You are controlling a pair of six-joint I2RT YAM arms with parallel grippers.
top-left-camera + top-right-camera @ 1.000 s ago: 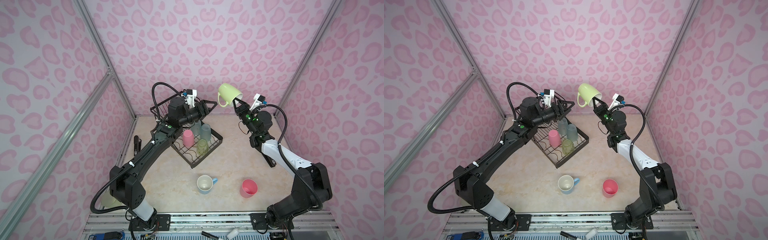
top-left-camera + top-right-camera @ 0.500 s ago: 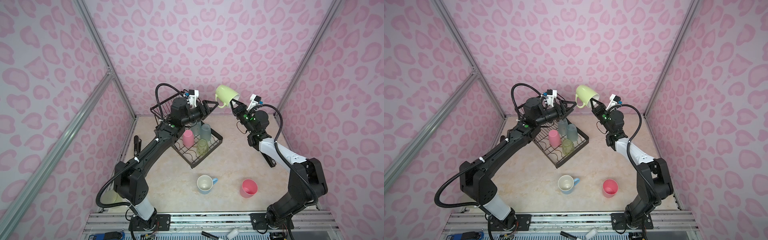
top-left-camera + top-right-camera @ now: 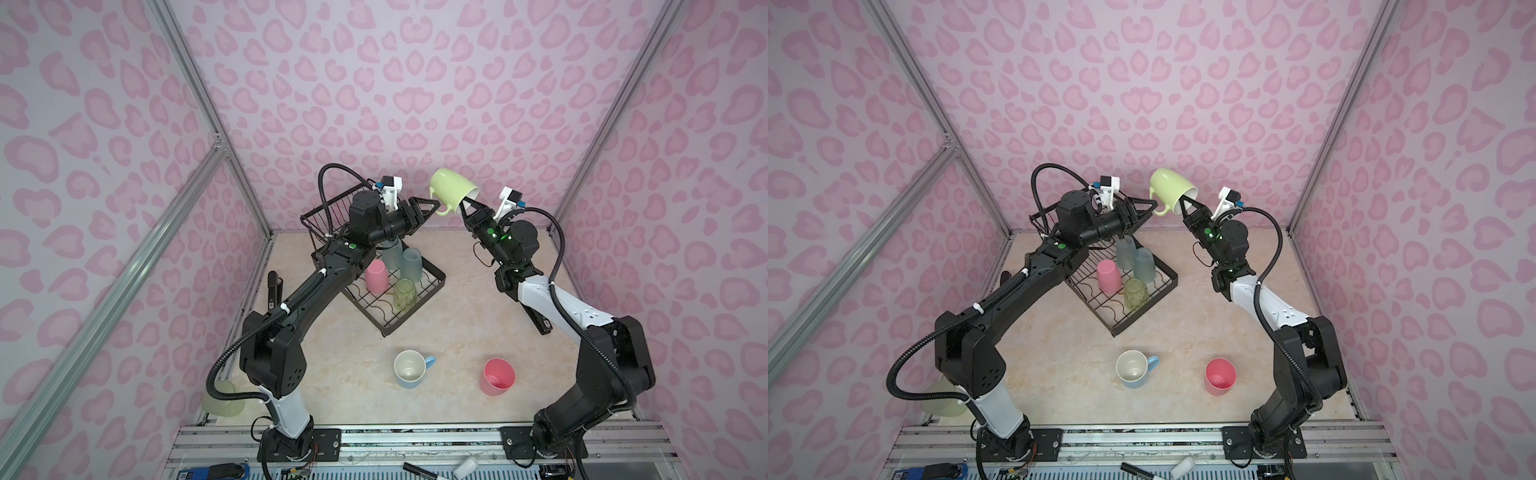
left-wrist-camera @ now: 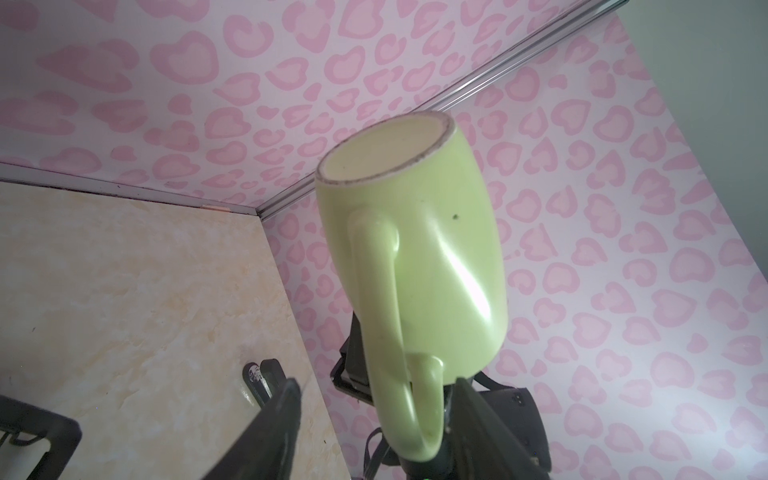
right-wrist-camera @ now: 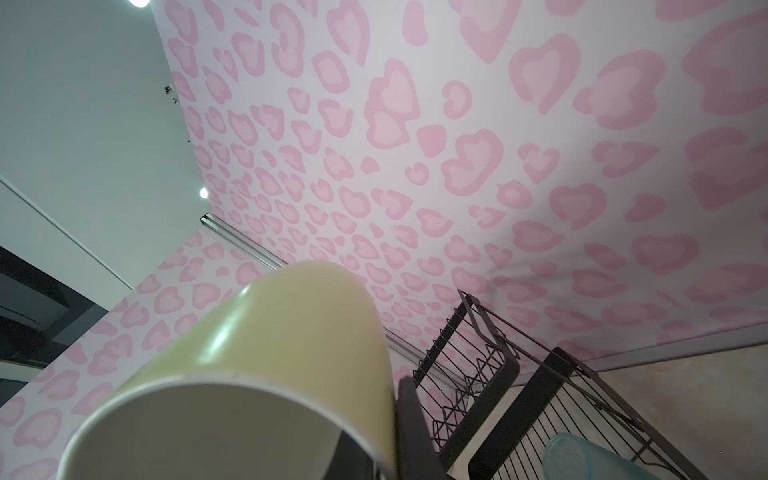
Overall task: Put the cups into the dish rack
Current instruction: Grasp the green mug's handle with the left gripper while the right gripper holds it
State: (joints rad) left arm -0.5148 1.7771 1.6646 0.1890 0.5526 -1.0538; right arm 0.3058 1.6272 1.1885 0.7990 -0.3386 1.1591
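You have the rack (image 3: 414, 303) left of centre in both top views, its lower tray angled on the table (image 3: 457, 316) and its raised basket (image 3: 345, 203) behind the left arm's wrist. At upper centre, above the table, the lime mug (image 3: 453, 191) hangs tilted, base up-left, mouth down-right, handle underneath. Your right gripper (image 3: 467, 206) is clamped on the mug's rim. Your left gripper (image 3: 432, 206) stands partly spread, with the handle between its fingers (image 4: 282, 415); you cannot tell whether either finger touches it. At lower centre the blue mug (image 3: 410, 368) stands upright with its handle to the right, well apart from a pink cup (image 3: 498, 376) further right. In the tray, close together, stand a second pink cup (image 3: 376, 275), a blue-grey tumbler (image 3: 392, 254), a second blue-grey tumbler (image 3: 411, 264) and a green tumbler (image 3: 404, 294). The arm labels are too small to read
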